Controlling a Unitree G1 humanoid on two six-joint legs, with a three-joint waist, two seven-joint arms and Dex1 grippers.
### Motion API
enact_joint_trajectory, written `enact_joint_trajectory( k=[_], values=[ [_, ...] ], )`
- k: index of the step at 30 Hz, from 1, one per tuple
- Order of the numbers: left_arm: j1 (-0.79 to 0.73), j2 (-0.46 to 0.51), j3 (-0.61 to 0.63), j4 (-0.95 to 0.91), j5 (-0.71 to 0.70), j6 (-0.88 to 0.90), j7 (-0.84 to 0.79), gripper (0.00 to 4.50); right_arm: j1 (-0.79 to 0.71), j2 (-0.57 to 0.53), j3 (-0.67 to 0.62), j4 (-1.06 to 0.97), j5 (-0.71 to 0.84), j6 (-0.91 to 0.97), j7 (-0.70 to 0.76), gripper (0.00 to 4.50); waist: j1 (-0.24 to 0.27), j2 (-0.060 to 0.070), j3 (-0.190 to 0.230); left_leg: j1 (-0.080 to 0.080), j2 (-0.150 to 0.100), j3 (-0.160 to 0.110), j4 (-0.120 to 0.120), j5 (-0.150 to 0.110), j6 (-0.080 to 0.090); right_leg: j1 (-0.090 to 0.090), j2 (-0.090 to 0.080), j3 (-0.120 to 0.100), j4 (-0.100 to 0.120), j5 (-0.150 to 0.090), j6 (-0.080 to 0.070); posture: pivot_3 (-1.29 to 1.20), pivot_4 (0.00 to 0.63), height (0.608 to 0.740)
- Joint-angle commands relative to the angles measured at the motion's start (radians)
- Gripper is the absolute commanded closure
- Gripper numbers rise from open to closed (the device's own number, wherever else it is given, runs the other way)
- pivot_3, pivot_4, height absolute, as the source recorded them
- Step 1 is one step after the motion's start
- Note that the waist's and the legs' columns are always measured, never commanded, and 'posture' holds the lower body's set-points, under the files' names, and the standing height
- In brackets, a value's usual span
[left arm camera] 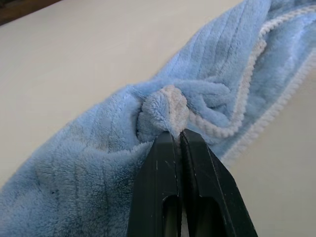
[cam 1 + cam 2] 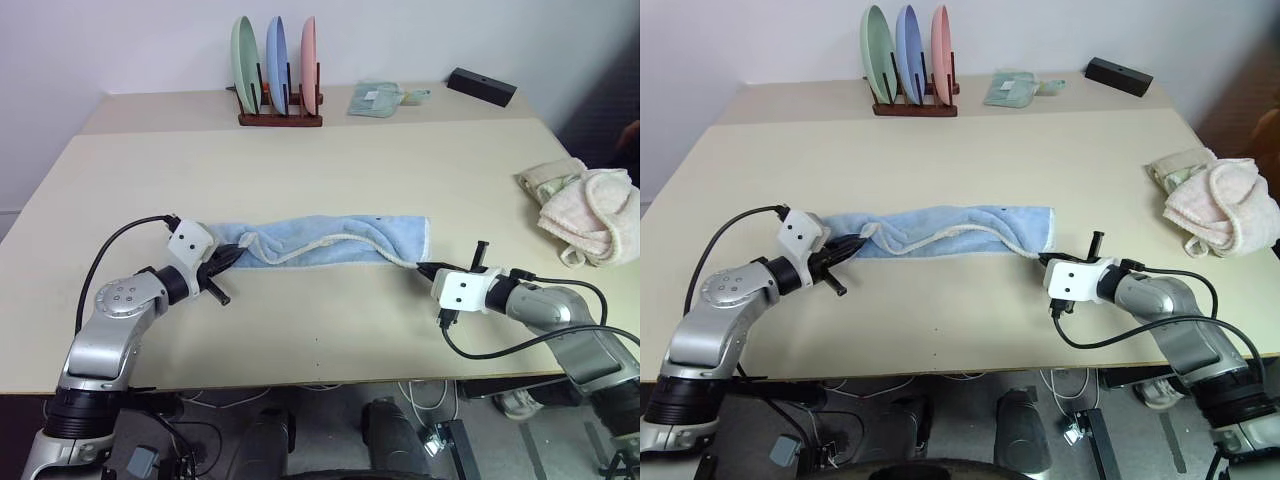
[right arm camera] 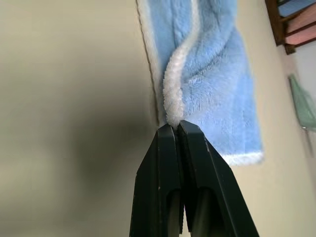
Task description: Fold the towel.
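Towel (image 2: 330, 243) stretched lengthwise across mid-frame on the surface (image 2: 330, 160), left pincer (image 2: 226, 262) clamped on its left end, right pincer (image 2: 424, 268) clamped on trim at lower right.

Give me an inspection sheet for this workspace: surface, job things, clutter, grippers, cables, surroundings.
Surface: beige table.
Job things: light blue towel stretched in a loose band across the table.
Clutter: plate rack, mint tool, black box, cream and pink towels.
Grippers: left gripper shut on the towel's end; right gripper shut on its white trim.
Cables: black cable looping along each arm.
Surroundings: white wall behind.
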Motion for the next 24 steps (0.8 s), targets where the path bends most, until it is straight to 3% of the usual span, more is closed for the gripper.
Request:
enact_joint_trajectory(
  k=[1,6,23,24],
  values=[
    [-0.029,0.002,-0.008,0.006,0.009,-0.032,-0.013,4.5,0.0,0.012,-0.049,-0.041,-0.026,0.047,-0.025,3.59,0.003,0.0,0.0,0.0,0.0,0.0,0.0,0.0,0.0,0.0,0.0,0.0,0.0,0.0,0.0,0.0,0.15,0.74],
    [-0.047,-0.012,-0.025,0.022,0.011,-0.036,-0.016,4.5,-0.041,0.042,-0.031,0.01,-0.124,0.026,-0.097,1.19,0.004,0.0,0.0,-0.001,0.0,0.0,-0.002,0.0,0.0,-0.002,0.0,0.0,0.0,0.0,0.0,0.0,0.15,0.74],
    [0.0,-0.03,-0.02,-0.036,0.003,-0.019,0.017,4.5,-0.182,0.128,0.017,0.177,-0.214,-0.012,-0.15,1.19,0.002,0.0,0.0,-0.001,0.0,0.0,-0.002,0.0,0.0,-0.002,0.0,0.0,0.0,0.0,0.0,0.0,0.15,0.74],
    [0.0,-0.031,-0.021,-0.037,0.002,-0.018,0.019,4.5,-0.192,0.139,0.022,0.198,-0.22,-0.019,-0.162,1.42,0.002,0.0,0.0,-0.001,0.0,0.0,-0.002,0.0,0.0,-0.002,0.0,0.0,0.0,0.0,0.0,0.0,0.15,0.74]
  ],
)
